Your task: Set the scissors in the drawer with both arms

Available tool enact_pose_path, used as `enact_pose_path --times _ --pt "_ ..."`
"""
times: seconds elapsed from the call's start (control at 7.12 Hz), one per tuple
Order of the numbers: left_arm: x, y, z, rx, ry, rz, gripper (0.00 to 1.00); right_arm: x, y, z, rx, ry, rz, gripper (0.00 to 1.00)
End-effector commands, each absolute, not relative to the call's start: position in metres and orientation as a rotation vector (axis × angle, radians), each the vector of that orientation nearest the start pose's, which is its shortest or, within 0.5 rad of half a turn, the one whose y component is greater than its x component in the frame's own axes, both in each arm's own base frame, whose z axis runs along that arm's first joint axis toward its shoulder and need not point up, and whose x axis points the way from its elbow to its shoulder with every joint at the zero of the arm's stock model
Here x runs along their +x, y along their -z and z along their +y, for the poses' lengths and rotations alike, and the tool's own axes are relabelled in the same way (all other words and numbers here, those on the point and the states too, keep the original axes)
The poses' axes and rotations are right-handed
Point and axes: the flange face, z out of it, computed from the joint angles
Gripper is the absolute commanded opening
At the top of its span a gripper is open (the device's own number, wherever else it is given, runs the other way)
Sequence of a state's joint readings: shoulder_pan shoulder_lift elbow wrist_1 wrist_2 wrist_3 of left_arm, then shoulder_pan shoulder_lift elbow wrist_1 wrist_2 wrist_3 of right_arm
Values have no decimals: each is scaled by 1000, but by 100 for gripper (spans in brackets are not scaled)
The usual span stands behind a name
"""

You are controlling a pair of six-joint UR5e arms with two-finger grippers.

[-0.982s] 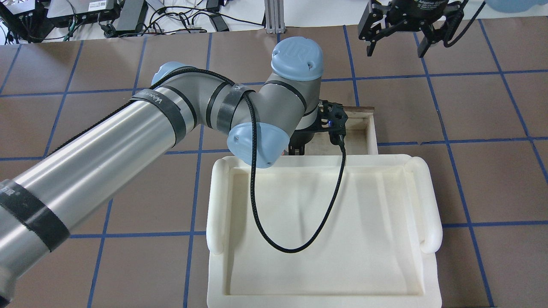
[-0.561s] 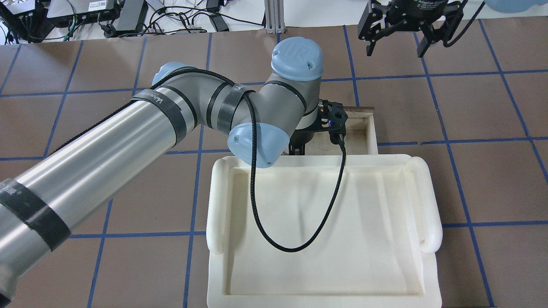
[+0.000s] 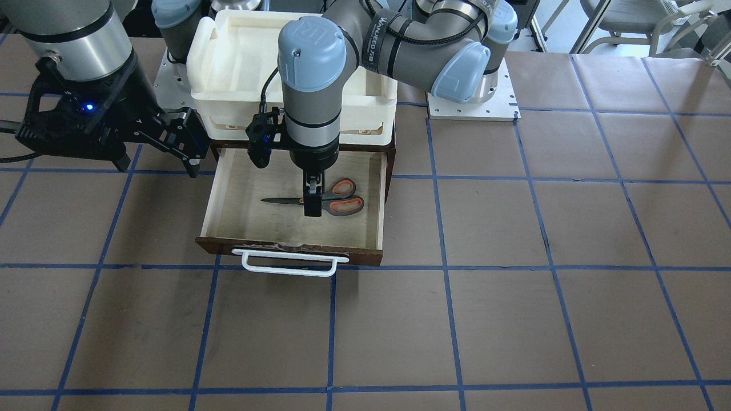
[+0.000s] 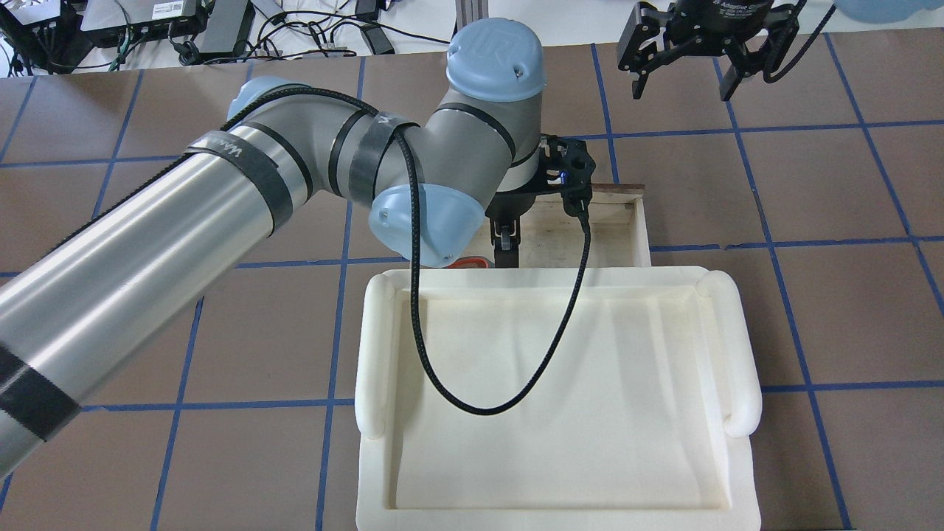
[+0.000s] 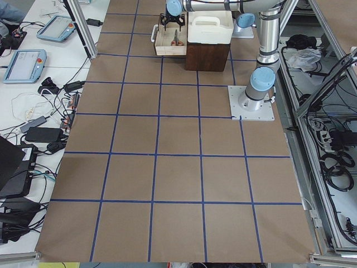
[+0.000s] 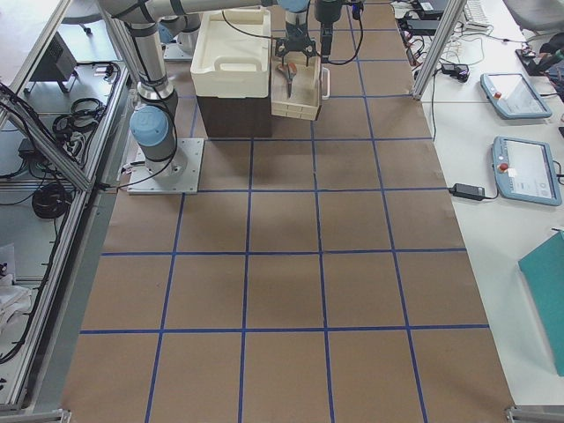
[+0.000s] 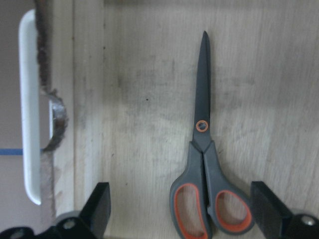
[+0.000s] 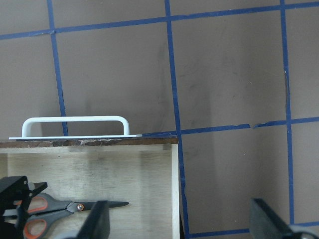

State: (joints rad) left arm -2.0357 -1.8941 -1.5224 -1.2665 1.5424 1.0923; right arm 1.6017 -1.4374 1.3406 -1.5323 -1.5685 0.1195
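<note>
The scissors point(image 3: 328, 201) lie flat on the pale floor of the open drawer point(image 3: 228, 200), blades shut, with the orange-lined loops toward the robot's left. In the left wrist view the scissors point(image 7: 204, 164) sit between my open fingers point(image 7: 99, 204), which do not touch the handles. My left gripper point(image 3: 311, 208) hangs open just over them. My right gripper point(image 3: 154, 162) is open and empty, off the drawer's side near its back corner. It sees the scissors point(image 8: 55, 209) and the white handle point(image 8: 75, 122).
The cream-white foam tray point(image 4: 372, 346) sits on top of the dark cabinet behind the drawer. The drawer's white bar handle point(image 3: 288, 264) sticks out toward the operators' side. A black cable point(image 4: 472, 402) loops from the left wrist over the tray.
My left wrist has risen and shifted away from the tray, so its fingers and an orange scissor loop now show in the overhead view. The right gripper has not moved.
</note>
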Motion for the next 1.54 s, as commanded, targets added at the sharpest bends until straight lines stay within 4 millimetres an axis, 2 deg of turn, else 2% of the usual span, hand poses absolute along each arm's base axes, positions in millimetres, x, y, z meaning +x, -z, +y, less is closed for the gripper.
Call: enact_pose_path --times 0.0,0.28,0.42,0.56,0.7,0.84,0.98,1.12,1.26,1.4 --pt "-361 -401 -509 2143 67 2326 100 154 -530 -545 144 93 3127 100" --pt "-313 -424 -515 2053 14 2417 100 156 -533 -537 126 95 3111 100" --pt "-277 -437 -524 1972 16 2494 100 159 -532 -535 116 88 3114 100" --pt "-236 -450 -528 1792 -11 2635 100 159 -529 -526 109 79 3116 100" --pt "-206 -461 -530 1526 -19 2798 100 159 -523 -518 107 60 3118 100" --pt "-188 -464 -533 1206 -12 2948 100 159 -526 -516 107 67 3116 100" --pt "-186 -460 -532 789 -34 3084 100 159 -527 -515 107 69 3118 100" --pt "-181 -463 -530 514 -44 3120 100 159 -528 -512 107 58 3121 100" --pt "-182 -471 -519 426 -64 3137 100 158 -533 -506 107 46 3122 100" --pt "-183 -487 -508 232 -30 3163 100 158 -534 -506 109 50 3115 100"
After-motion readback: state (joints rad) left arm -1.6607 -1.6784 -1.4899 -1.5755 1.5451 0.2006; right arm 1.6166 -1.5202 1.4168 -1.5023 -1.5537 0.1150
